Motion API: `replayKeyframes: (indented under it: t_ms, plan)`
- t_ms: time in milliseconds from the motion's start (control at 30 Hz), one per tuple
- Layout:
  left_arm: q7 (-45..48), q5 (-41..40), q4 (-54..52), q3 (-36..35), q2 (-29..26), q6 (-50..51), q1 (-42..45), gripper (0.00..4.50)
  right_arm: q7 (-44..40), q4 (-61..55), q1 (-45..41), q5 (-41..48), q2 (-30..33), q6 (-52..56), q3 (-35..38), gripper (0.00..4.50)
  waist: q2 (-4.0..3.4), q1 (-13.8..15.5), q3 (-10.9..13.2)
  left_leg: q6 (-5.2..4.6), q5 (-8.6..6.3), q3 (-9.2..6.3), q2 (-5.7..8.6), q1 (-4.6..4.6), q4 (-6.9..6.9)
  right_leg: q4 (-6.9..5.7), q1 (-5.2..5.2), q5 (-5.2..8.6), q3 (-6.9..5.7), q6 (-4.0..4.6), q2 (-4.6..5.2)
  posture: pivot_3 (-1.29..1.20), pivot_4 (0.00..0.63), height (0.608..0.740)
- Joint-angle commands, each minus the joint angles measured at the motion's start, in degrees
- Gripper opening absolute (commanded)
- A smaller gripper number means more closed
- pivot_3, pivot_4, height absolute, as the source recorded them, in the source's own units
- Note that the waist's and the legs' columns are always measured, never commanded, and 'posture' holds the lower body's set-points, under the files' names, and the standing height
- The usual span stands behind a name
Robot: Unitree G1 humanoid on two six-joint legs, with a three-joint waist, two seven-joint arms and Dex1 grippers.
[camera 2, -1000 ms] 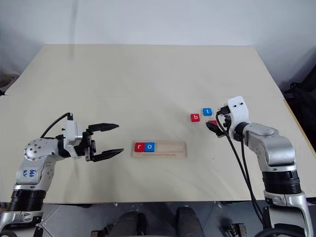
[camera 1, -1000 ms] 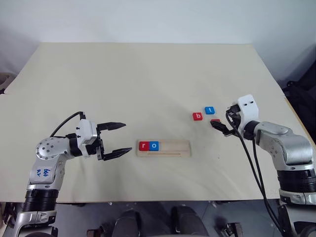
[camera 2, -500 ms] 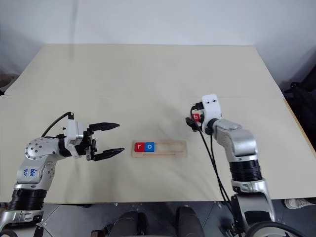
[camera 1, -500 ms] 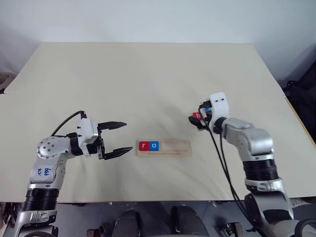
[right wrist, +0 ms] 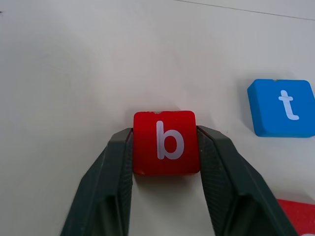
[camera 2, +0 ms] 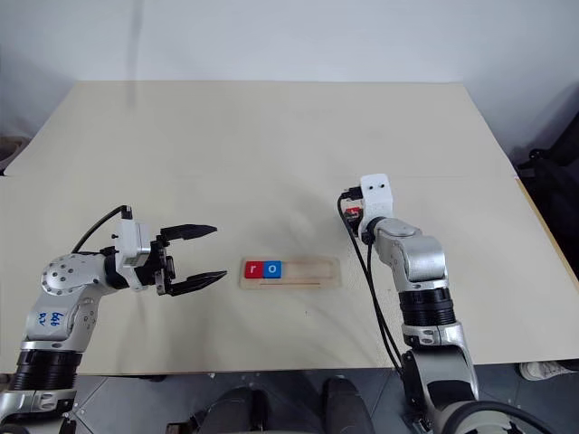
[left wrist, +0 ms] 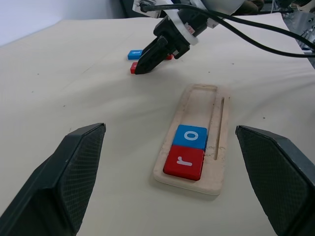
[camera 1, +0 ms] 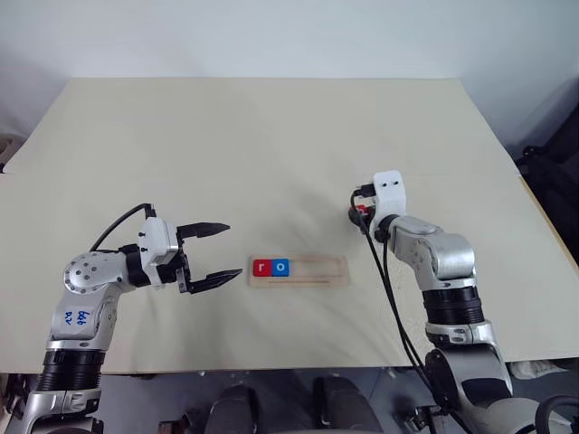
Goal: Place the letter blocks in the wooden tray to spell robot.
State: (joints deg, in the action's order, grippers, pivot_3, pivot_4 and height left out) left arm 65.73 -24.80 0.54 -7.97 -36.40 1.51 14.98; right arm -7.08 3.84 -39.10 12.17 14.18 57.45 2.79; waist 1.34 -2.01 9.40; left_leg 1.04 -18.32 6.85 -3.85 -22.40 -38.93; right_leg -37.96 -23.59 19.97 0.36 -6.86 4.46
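R gripper (right wrist: pixel 165 147) just swung in from other loose red block, now clamped on red b (right wrist: pixel 166 141), still on table by t (right wrist: pixel 283 107). Tray (camera 1: pixel 298 270) has r,o; we slot b next. L gripper (camera 1: pixel 222 250) idle, wide.

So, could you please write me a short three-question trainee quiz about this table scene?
1. True or false: the tray already holds three blocks.
2. Which letter is on the block between the right gripper's fingers? A) t B) b C) r
3. Fill in: the left gripper is ____.

Key: 1. False; it holds the red r block and the blue o block. 2. B, the red b block. 3. open.
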Motion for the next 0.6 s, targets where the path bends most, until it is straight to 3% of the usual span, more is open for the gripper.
replayKeyframes:
  t_ms: [33, 200, 400, 600]
  plan:
    - [-0.03, -0.97, -0.95, -0.08, 0.16, -0.29, 0.70, 4.50, 0.30, -6.39, 0.24, 1.11, 0.08, 3.19, 2.05, 1.46, -0.01, 0.00, 0.01, 0.00, 0.00, 0.00, 0.00, 0.00, 0.01, 0.00, 0.00, 0.00, 0.00, 0.00, 0.00, 0.00, 0.150, 0.740]
    - [0.91, -0.82, 0.41, 1.01, 0.80, -0.46, 1.73, 4.50, 0.30, -18.50, 2.93, 2.65, 1.47, 11.88, 4.82, 1.46, -0.03, 0.23, 0.02, 0.00, 0.00, -0.02, 0.00, -0.02, 0.06, 0.02, -0.02, 0.00, 0.00, 0.00, 0.02, 0.00, 0.150, 0.740]
    - [2.98, -0.65, 3.63, 3.00, 1.74, -0.63, 4.35, 4.50, 1.59, -40.40, 15.90, 3.60, -0.27, 26.97, 8.49, 1.46, -0.01, 0.44, 0.01, -0.01, 0.00, -0.07, 0.04, -0.08, 0.19, 0.13, -0.02, 0.00, -0.03, 0.00, 0.03, 0.00, 0.150, 0.740]
    - [5.66, -0.74, 6.02, 4.46, 2.01, -0.41, 6.65, 4.50, 3.70, -50.47, 24.92, 1.58, -4.41, 32.81, 10.42, 1.46, -0.01, 0.13, 0.01, 0.00, 0.00, -0.02, 0.06, 0.00, 0.24, 0.24, -0.03, 0.01, 0.01, 0.01, -0.02, 0.00, 0.150, 0.740]
